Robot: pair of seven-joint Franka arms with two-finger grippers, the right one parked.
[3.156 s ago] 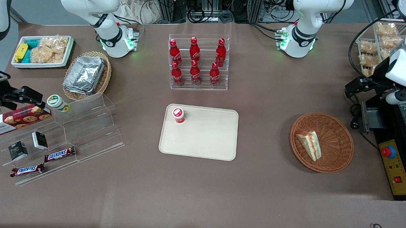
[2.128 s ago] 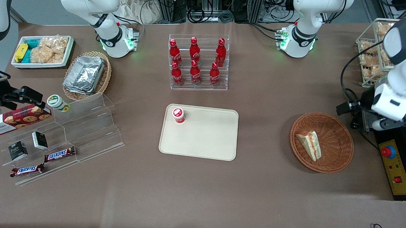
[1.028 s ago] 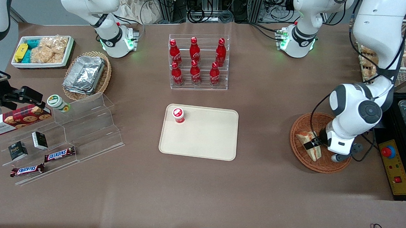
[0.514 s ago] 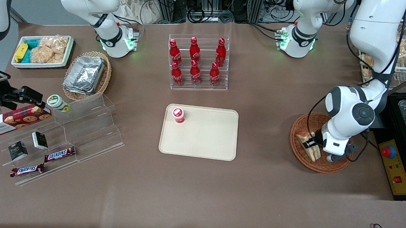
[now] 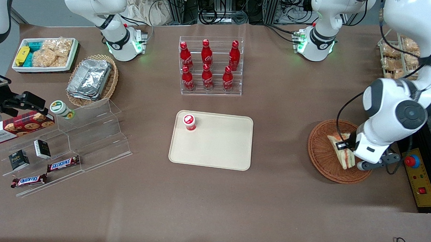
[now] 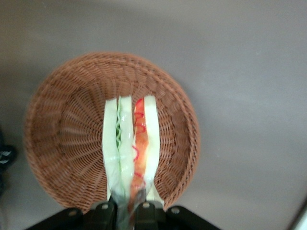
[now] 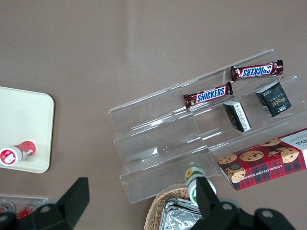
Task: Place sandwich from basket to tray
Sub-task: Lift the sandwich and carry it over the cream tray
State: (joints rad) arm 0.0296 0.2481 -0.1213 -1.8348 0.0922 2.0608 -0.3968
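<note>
- Since half a second ago the hand [image 5: 344, 146] has lifted and shifted toward the working arm's end, clenched on the sandwich [image 5: 341, 154] — the wedge now hangs over the basket [image 5: 323, 157] middle instead of lying near its rim.
- Wrist view: fingers [image 6: 106, 214] pinch the sandwich's [image 6: 130, 148] narrow end, basket [image 6: 62, 139] below it.
- Tray [image 5: 218, 146] well apart, only a red-capped cup [image 5: 189, 121] on it — unchanged.
- Brown worktop [image 5: 212, 199]; bottle rack [image 5: 210, 65] farther from the camera than the tray, cables along the edge past it.
- The wrist hides the sandwich's gripped end in the front view.
</note>
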